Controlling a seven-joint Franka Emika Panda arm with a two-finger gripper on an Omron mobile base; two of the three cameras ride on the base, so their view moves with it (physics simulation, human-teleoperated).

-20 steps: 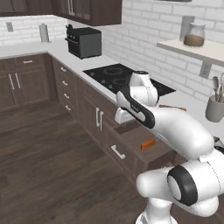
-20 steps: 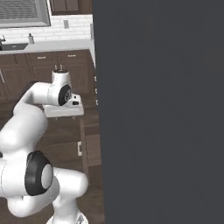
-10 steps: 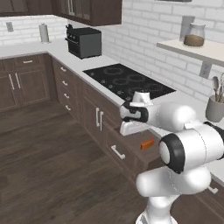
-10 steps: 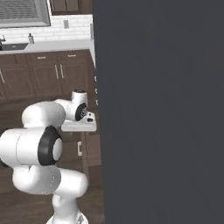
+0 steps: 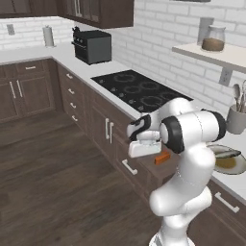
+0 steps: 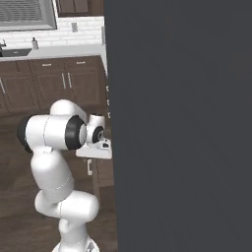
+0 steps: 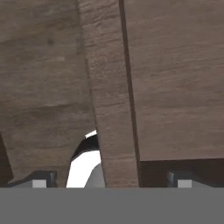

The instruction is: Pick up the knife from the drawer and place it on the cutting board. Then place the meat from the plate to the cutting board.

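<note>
Hand view: gripper (image 7: 108, 180) spread wide over the drawer (image 7: 109, 109) front edge — knife (image 5: 162, 157) just beside.

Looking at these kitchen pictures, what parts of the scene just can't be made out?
- Knife, left base view: only the orange handle shows; the drawer hides its blade.
- Cutting board: the arm blocks the counter beside the plate.
- Right base view: a dark panel hides the drawer and counter.
- Claw, hand view: fingertips barely show above the bottom, so its opening is unclear.
</note>
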